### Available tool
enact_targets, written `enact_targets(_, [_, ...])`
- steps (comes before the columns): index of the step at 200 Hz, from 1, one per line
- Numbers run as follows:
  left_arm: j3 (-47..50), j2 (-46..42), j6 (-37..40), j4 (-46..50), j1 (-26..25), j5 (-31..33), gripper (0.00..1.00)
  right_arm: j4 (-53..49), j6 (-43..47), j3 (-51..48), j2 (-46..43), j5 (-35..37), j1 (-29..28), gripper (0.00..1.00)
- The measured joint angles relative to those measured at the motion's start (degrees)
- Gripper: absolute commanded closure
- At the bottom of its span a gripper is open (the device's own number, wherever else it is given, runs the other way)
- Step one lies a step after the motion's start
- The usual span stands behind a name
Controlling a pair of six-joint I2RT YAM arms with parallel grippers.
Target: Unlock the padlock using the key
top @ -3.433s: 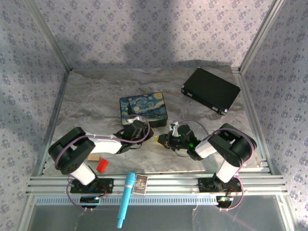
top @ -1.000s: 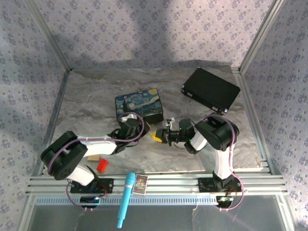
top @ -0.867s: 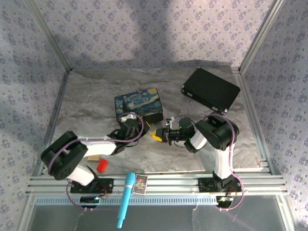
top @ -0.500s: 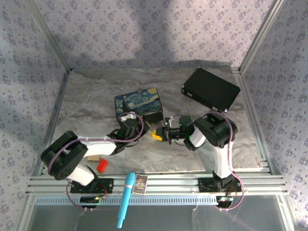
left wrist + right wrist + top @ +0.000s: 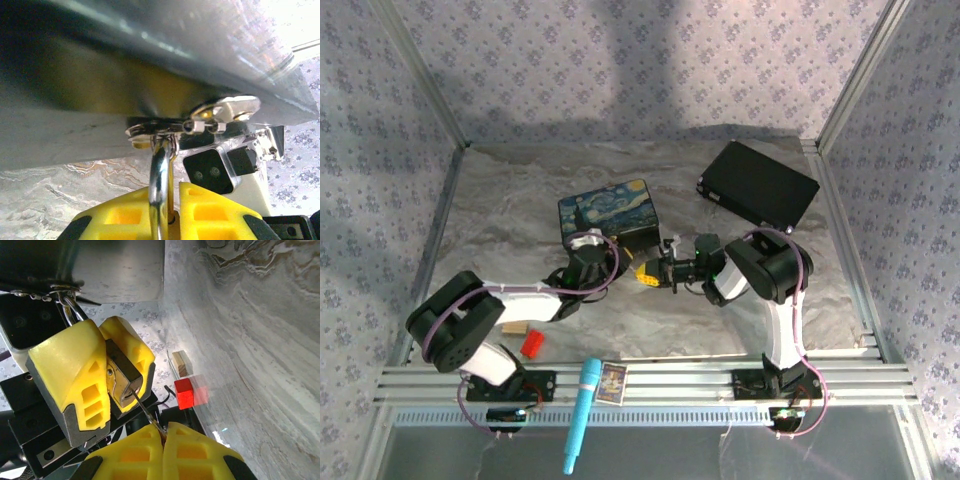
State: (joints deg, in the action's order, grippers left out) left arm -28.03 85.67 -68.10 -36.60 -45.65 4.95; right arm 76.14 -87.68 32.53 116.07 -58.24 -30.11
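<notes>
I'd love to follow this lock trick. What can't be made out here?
- Right wrist view: the key has its head hidden inside the right gripper; how deep it sits in the padlock is unclear.
- Left wrist view: the left gripper covers the padlock's body.
- Top view: both are too small, lost between the grippers.

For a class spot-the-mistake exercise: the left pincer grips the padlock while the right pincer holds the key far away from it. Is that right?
Not quite. The key is not far away: the right wrist view shows its tip meeting the padlock's end face. The left pincer does grip the padlock, and the right pincer holds the key.
</notes>
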Motion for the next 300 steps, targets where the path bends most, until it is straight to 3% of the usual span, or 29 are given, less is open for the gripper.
enact_targets(102, [-0.5, 0.7, -0.1, 0.0, -0.2, -1.8, 1.00, 0.9, -0.2, 0.9, 0.1, 1.2, -0.3, 1.00])
enact_targets(196, [-3.9, 3.4, 0.5, 7.3, -0.9, -1.0, 0.98, -1.8, 2.7, -3.4, -2.2, 13.2, -4.1, 1.00])
enact_targets(231, [-4.2, 4.1, 0.3, 8.5, -1.2, -1.2, 1.00, -3.5, 4.7, -3.5, -2.2, 15.7, -5.4, 0.65])
enact_targets(245, [-4.2, 4.1, 0.1, 8.9, -1.3, -1.1, 1.00, -5.5, 6.3, -4.0, -2.6, 16.8, -5.7, 0.57])
enact_targets(300, [-4.9, 4.0, -0.3, 8.6, -2.4, -2.6, 1.00, -17.8, 14.6, -7.2, -12.2, 22.3, -6.1, 0.55])
